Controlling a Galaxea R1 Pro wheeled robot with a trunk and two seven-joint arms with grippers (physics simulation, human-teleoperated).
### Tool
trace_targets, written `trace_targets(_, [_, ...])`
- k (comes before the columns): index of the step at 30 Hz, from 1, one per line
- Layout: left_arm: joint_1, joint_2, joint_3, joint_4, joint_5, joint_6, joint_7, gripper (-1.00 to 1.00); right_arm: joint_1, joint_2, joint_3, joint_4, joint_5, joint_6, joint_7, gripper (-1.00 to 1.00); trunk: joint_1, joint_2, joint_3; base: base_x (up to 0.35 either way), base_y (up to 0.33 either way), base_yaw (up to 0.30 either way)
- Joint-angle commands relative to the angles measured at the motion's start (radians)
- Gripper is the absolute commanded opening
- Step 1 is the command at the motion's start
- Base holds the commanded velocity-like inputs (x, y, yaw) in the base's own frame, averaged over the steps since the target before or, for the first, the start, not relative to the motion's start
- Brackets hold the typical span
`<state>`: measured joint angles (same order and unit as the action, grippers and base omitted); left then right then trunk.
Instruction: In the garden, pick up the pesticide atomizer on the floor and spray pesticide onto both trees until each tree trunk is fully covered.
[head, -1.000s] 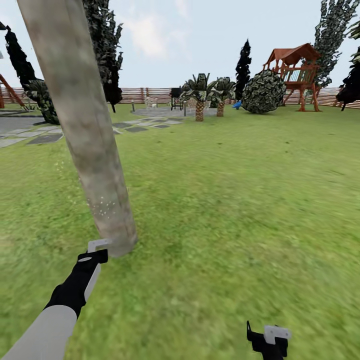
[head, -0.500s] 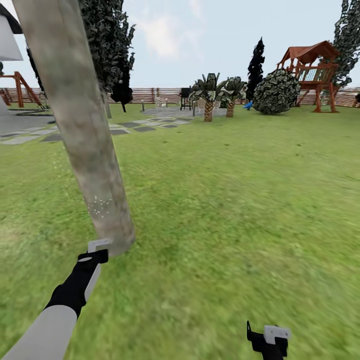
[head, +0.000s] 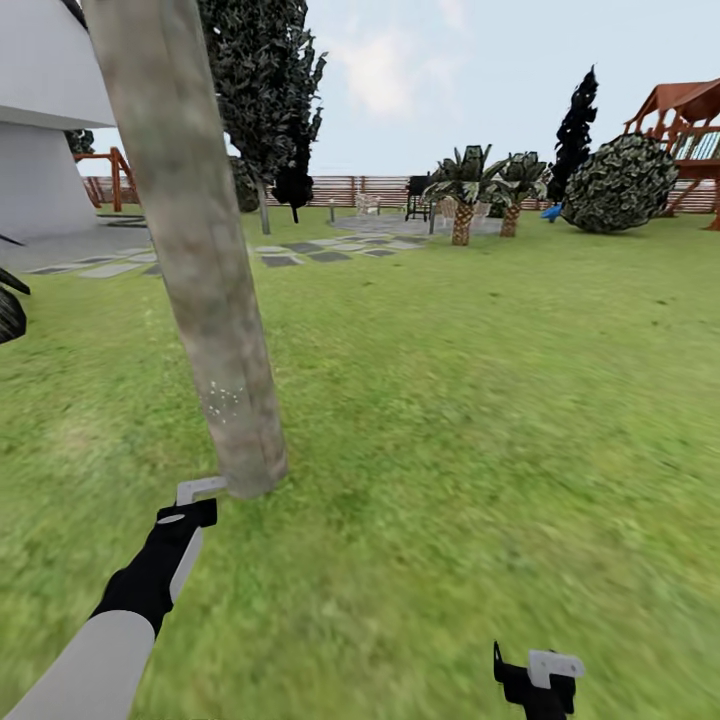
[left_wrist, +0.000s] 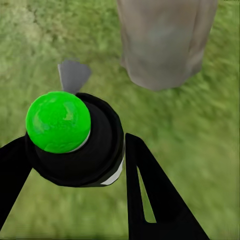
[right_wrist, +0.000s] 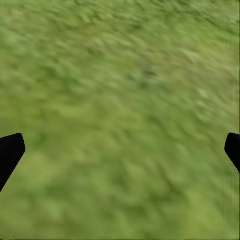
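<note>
The near tree trunk (head: 200, 260), thick, pale and mottled, leans across the left of the head view, with a patch of white specks low on it. My left gripper (head: 185, 515) is shut on the pesticide atomizer (head: 197, 492), whose white nozzle sits just short of the trunk's base. In the left wrist view the atomizer (left_wrist: 75, 145) is a black body with a green cap, held in the left gripper (left_wrist: 75, 165), grey nozzle toward the tree trunk (left_wrist: 165, 40). A second tree (head: 265, 90) stands farther back. My right gripper (head: 540, 680) hangs open over grass (right_wrist: 120, 150).
A white house (head: 50, 130) stands at the left, with grey stepping stones (head: 300, 250) leading to a paved patio. Short palms (head: 462, 195), a round bush (head: 620, 185) and a wooden play tower (head: 690, 120) stand at the back right. Lawn stretches to the right.
The whole head view has swung left, so the trunk and the background have slid right and the house has come into sight. Both arms hold the same pose in the picture.
</note>
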<state>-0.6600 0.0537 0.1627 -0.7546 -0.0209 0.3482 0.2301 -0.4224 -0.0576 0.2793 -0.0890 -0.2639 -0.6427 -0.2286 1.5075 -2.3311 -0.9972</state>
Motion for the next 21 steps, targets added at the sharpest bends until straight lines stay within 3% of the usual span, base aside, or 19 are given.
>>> trace_targets(1, [0.0,0.0,0.0,0.0,-0.001,0.0,0.0,-1.0,0.0,0.0,0.0,0.0,0.0,0.0,0.0,1.0,0.0,0.0,0.0,0.141,-0.268,0.278])
trace_targets(5, [-0.001,0.0,0.0,0.0,0.0,0.0,-0.002,-1.0,0.0,0.0,0.0,0.0,0.0,0.0,0.0,1.0,0.0,0.0,0.0,0.16,-0.25,0.278])
trace_targets(11, [-0.002,-0.013,-0.008,-0.011,0.0,0.003,-0.019,-1.0,-0.001,-0.001,0.0,0.0,0.0,0.0,0.0,1.0,0.0,0.0,0.0,0.041,-0.049,0.18])
trace_targets(15, [-0.037,-0.024,-0.078,-0.021,0.0,0.031,-0.093,-1.0,0.0,-0.001,0.0,0.0,0.0,0.0,0.0,1.0,0.0,0.0,0.0,0.002,-0.002,0.012])
trace_targets(17, [-0.091,-0.033,-0.097,-0.02,0.0,0.088,-0.157,-1.0,0.0,-0.001,0.0,0.0,0.001,0.0,0.0,1.0,0.0,0.0,0.0,0.0,0.0,0.002])
trace_targets(21, [-0.187,-0.035,-0.104,-0.019,0.0,0.196,-0.206,-1.0,0.0,-0.001,0.0,0.0,0.001,0.0,0.0,1.0,0.0,0.0,0.0,0.0,0.0,0.0])
